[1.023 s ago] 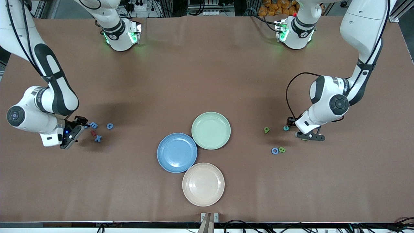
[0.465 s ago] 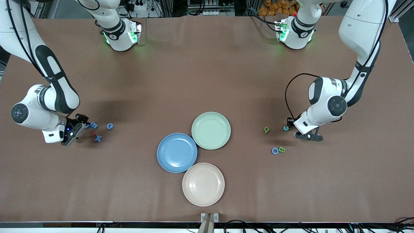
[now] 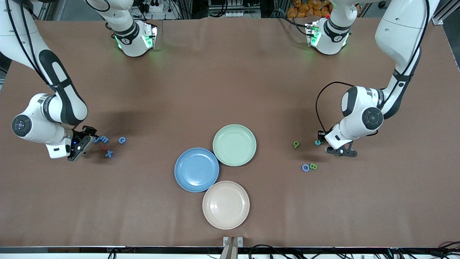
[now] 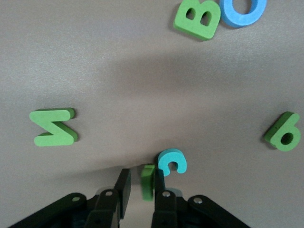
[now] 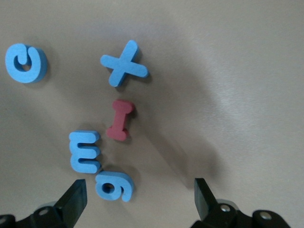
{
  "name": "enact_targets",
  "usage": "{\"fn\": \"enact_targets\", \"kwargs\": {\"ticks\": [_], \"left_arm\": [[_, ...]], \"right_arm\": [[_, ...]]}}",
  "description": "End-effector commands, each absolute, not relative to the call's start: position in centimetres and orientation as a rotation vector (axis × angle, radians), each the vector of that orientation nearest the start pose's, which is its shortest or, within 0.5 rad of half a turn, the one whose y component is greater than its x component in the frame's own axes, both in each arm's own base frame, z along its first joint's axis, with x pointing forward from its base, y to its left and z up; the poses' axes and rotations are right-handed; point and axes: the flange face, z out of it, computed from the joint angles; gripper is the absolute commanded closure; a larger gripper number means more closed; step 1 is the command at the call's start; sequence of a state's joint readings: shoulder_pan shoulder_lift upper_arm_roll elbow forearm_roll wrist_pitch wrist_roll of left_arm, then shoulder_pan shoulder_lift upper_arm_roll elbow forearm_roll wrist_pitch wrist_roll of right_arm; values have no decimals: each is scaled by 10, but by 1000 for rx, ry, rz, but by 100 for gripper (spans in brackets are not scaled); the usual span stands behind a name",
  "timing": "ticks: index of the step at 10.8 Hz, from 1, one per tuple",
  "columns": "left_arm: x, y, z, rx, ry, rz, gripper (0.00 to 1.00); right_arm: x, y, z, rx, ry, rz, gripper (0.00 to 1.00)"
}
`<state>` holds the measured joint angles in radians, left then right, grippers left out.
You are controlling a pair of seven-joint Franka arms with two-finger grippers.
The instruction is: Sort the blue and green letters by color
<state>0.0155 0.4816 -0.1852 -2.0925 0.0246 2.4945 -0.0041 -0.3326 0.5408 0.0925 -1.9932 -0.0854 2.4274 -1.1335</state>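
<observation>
Left end effector (image 4: 140,190) is down at the desk (image 3: 230,90), fingers closing around a thin green letter (image 4: 147,182) standing on edge; a turquoise C (image 4: 171,162) lies touching it at its 1 o'clock. Green N (image 4: 53,127), green B (image 4: 197,17), blue O (image 4: 242,10) and a green 9 (image 4: 284,132) lie apart around it.

Right end effector (image 5: 137,197) hangs spread wide over a blue 9 (image 5: 114,186), near the blue M (image 5: 85,151), red I (image 5: 119,120), blue X (image 5: 124,63) and blue E (image 5: 25,62).

Three plates, blue (image 3: 196,169), green (image 3: 234,145) and beige (image 3: 225,204), touch one another mid-table. Bare tabletop (image 3: 230,72) lies wide open between them and each arm's cluster of letters
</observation>
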Motion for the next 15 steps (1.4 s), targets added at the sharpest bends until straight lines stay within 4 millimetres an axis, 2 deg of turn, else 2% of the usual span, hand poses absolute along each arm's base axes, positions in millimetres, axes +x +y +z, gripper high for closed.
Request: {"fn": "enact_targets", "kwargs": {"ticks": [1, 3, 6, 7, 9, 10, 13, 14, 15], "left_arm": [[571, -101, 184, -3178, 266, 102, 100], [573, -102, 192, -3178, 250, 90, 100], [581, -118, 236, -3155, 241, 144, 100], [583, -139, 256, -3145, 241, 170, 100], [580, -199, 290, -3119, 164, 219, 100], [571, -233, 295, -3111, 166, 217, 100], [557, -310, 299, -3128, 117, 182, 100], [559, -330, 301, -3143, 92, 166, 100], [561, -350, 298, -3173, 25, 175, 100]], "right_arm": [[559, -137, 181, -2721, -1430, 152, 0], [549, -134, 183, -2721, -1419, 164, 0], [540, -132, 172, -2746, -1430, 102, 0], [537, -130, 167, -2751, -1432, 87, 0], [537, -130, 167, -2752, -1432, 85, 0], [537, -130, 167, -2752, -1432, 85, 0], [537, -131, 168, -2755, -1433, 82, 0], [537, -131, 168, -2754, -1435, 82, 20], [538, -131, 169, -2745, -1455, 78, 61]]}}
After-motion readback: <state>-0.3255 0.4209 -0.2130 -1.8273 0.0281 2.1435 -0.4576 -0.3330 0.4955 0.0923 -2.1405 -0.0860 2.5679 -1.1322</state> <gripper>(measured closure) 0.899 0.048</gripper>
